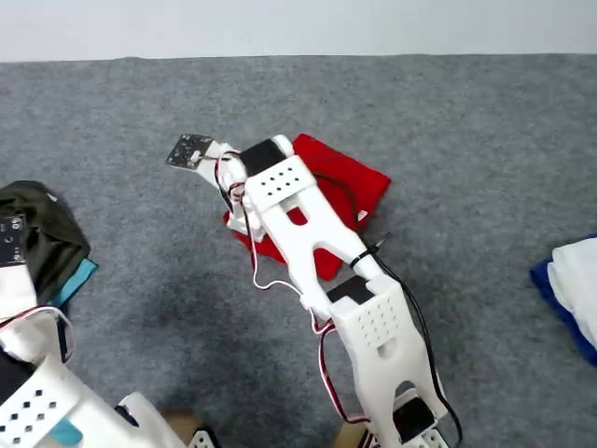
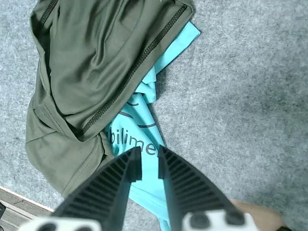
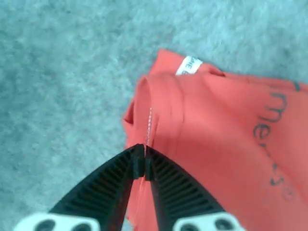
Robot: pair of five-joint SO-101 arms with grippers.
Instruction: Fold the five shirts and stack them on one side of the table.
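While the right end effector (image 3: 144,155) is closed tight on a seamed edge of the red shirt (image 3: 216,144), pinching the cloth between its 2 black ribbed fingers (image 3: 108,185), the left end effector (image 2: 149,156) stands a little open with only a narrow gap between its tips, and it holds nothing. The red shirt (image 1: 359,182) lies folded near the middle of the grey desk (image 1: 466,121), partly under the white right arm (image 1: 308,233) that stretches over it. A small white label (image 3: 188,65) shows at the collar of this shirt. The left end effector hangs over the turquoise shirt (image 2: 142,118), which lies flat under the olive green shirt (image 2: 96,62); these 2 are stacked at the left side of the desk, the olive green shirt (image 1: 42,229) on top and the turquoise shirt (image 1: 76,278) showing out beneath it, near the left arm (image 1: 37,401). At the right edge of the desk, well apart from the red shirt, a white shirt (image 1: 580,275) lies on a blue shirt (image 1: 548,278).
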